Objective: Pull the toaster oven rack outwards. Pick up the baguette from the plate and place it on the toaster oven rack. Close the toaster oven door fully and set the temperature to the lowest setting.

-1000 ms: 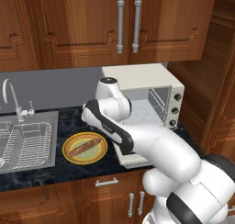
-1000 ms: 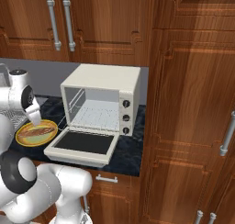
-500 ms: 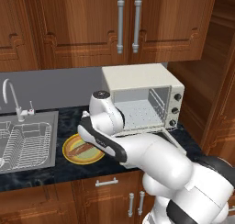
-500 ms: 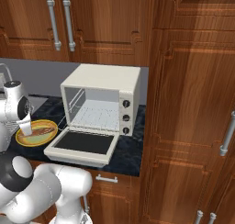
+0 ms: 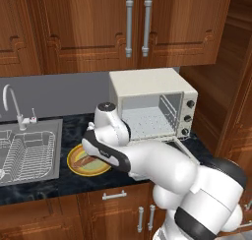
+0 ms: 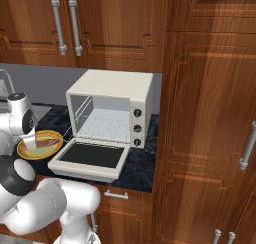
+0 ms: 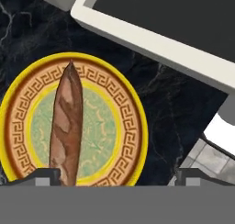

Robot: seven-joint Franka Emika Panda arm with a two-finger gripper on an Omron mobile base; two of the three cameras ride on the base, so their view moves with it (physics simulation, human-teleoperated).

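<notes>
In the left base view the arm's wrist covers the upper right part of the plate and the right end of the baguette, and the forearm hides most of the lowered toaster oven door. In the right base view the hand covers part of the plate. In the hand view the baguette's near end is cut off at the bottom, and the door runs off the top and right edges

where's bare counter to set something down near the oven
Bare dark counter lies between the plate and the open toaster oven door, and a strip along the front edge below the plate. Another patch sits right of the toaster oven, by the tall cabinet. It is crowded over the plate, where the baguette lies and the hand hangs.
</notes>
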